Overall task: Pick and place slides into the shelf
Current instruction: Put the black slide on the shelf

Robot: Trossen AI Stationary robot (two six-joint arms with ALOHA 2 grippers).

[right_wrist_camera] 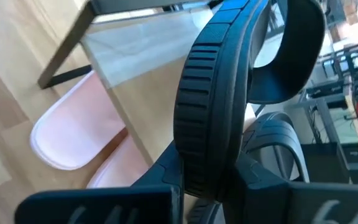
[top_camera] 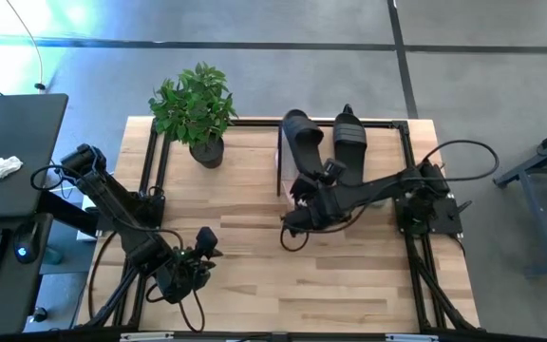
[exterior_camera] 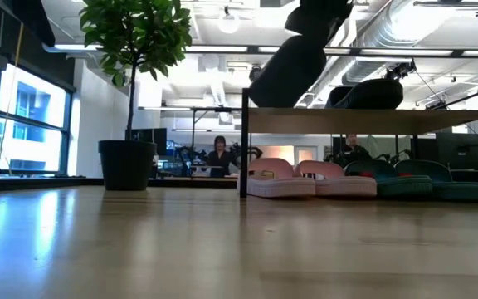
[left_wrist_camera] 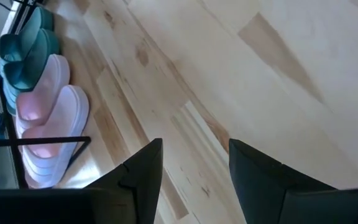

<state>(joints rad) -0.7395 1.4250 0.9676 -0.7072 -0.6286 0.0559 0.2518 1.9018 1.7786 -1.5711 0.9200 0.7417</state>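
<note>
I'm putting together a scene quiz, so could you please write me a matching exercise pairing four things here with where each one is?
Things:
1. pink slides
2. green slides
3. black slide held by the right end effector
4. potted plant

Places:
A. on the table beside the shelf
B. under the shelf, on the side nearer the plant
C. raised over the shelf top
D. under the shelf, on the side farther from the plant

Pairs: 1-B, 2-D, 3-C, 4-A

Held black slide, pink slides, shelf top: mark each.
Held black slide (right_wrist_camera: 213, 106), right wrist view, ribbed sole edge.
Pink slides (exterior_camera: 305, 177), low view, where the pair meets.
Shelf top (exterior_camera: 372, 121), low view, plank's front edge.
</note>
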